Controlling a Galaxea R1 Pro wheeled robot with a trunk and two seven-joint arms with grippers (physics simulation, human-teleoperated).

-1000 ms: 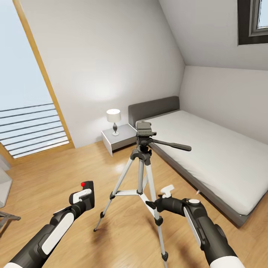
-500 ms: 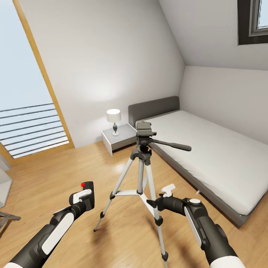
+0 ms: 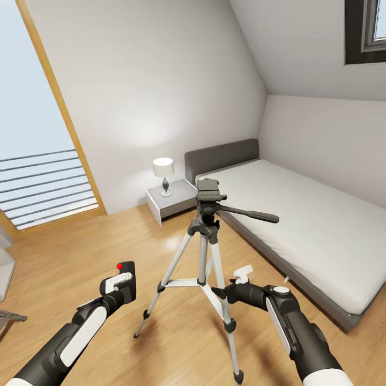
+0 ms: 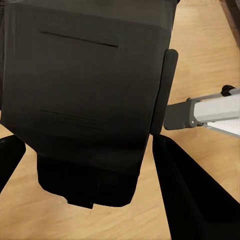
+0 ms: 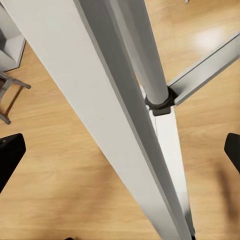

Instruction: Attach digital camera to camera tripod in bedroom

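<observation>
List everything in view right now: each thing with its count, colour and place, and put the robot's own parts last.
camera tripod: one, silver legs with black head and handle, standing on the floor in the middle of the room.
digital camera: one, black with a red button, held in the left pincer.
bed: one, grey frame with white mattress, against the right wall.
nightstand: one, white and grey, left of the bed.
lamp: one, white shade on a dark base, on the nightstand.
skylight: one, dark-framed, top right.
left pincer: one, black and white, shut on the camera, left of the tripod.
right pincer: one, black and white, open beside a tripod leg.
</observation>
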